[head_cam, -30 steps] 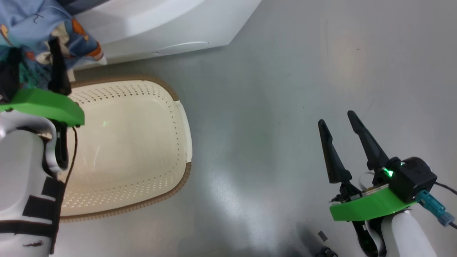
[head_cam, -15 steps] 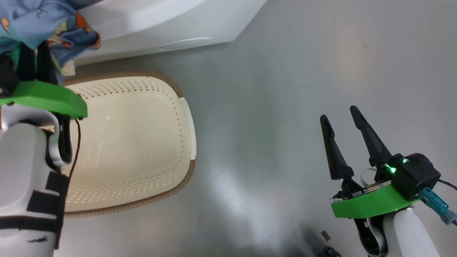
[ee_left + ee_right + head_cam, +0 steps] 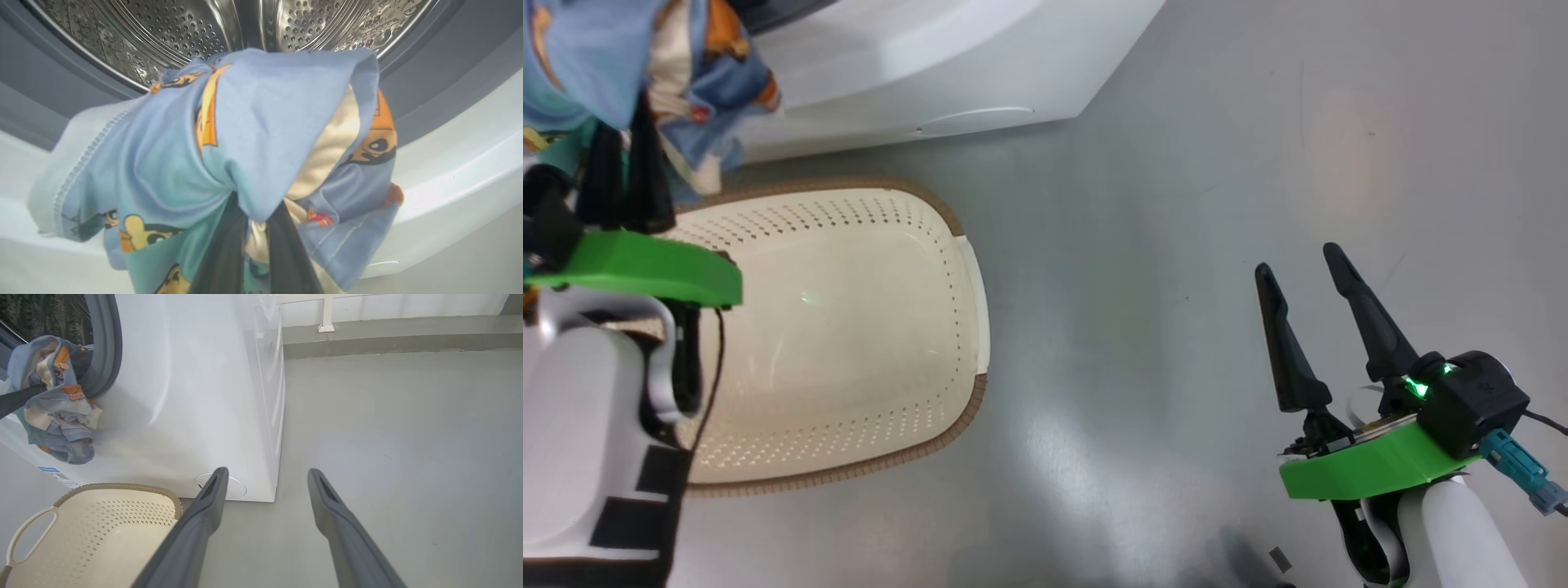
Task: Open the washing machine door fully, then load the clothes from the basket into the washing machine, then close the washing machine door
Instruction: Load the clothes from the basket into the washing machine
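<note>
Nearest you, your right tool [image 3: 1297, 263], fingers apart, idles above the floor [image 3: 1176, 163]; the basket [image 3: 849, 343] lies empty. Your left tool [image 3: 255, 220], clamped on the clothes [image 3: 261, 114], holds them at the washing machine [image 3: 449, 163] mouth, drum [image 3: 163, 32] beyond. Outstanding, I judge: push in, release, close the door.

You see the clothes [image 3: 261, 122] in light blue, printed with orange-and-brown cartoon figures. Behind them, the washing machine [image 3: 196, 396] is white, with a grey-blue gasket [image 3: 41, 81] and a steel, hole-dotted drum [image 3: 171, 32]. Before the washing machine, the basket [image 3: 866, 214] is cream, perforated and brown-rimmed, on a grey floor [image 3: 1176, 245].
</note>
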